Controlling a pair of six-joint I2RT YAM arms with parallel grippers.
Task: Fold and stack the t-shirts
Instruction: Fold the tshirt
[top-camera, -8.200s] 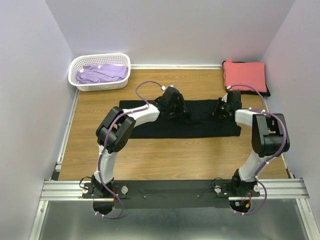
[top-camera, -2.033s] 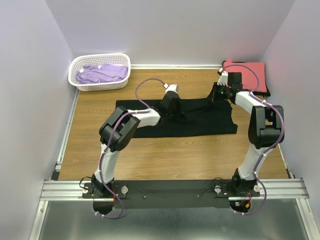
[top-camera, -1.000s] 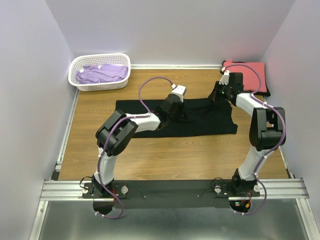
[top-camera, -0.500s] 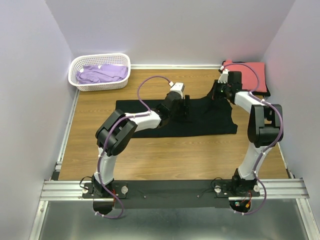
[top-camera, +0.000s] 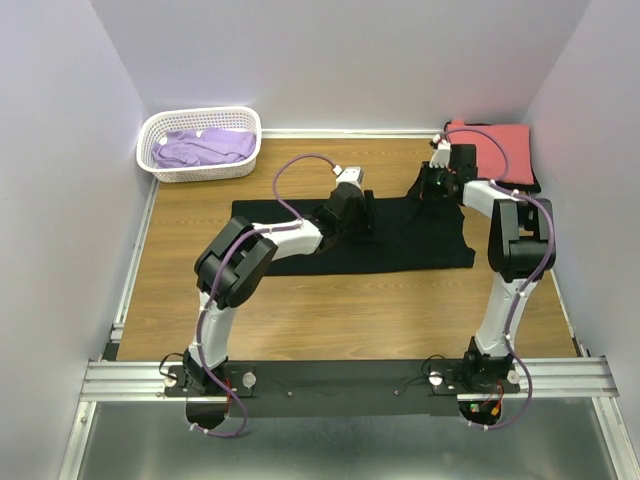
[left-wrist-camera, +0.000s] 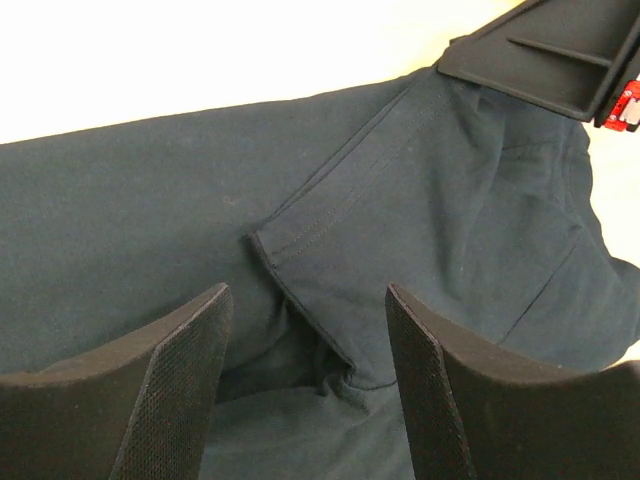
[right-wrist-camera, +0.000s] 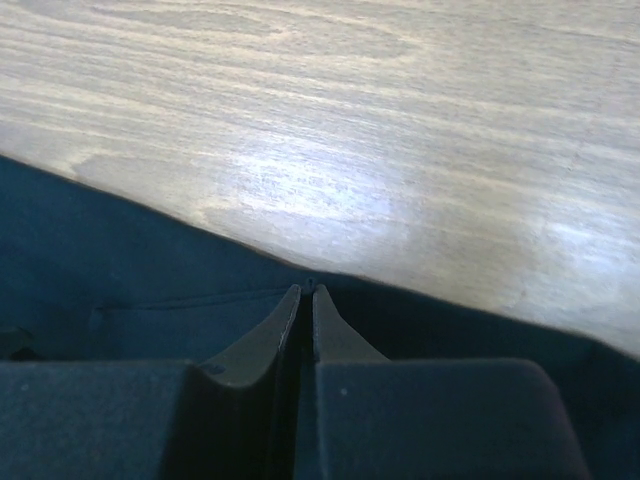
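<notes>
Four tees are showing on the table. At the far left corner, a white lattice basket is sitting by the wall and is holding the lavender tee, which is lying crumpled inside it.

Across the middle of the table, the black tee is lying spread out, its long side running left to right. My left gripper is hovering over the middle of that tee, near its far edge. Its fingers are standing well apart and are gripping nothing. Between them, a stitched sleeve hem is lying folded over the body cloth, with small creases just below it.

Further right, my right gripper is reaching to the far right part of the black tee. Its fingers are sitting almost together, with only a thin slit between them. They are nipping the tee's far hem right at the tips, and bare wood is showing beyond.

At the far right corner, the coral-red tee is lying folded on top of another folded black tee, near the spread black tee's far right end. My right arm is hiding whether the two are touching.
</notes>
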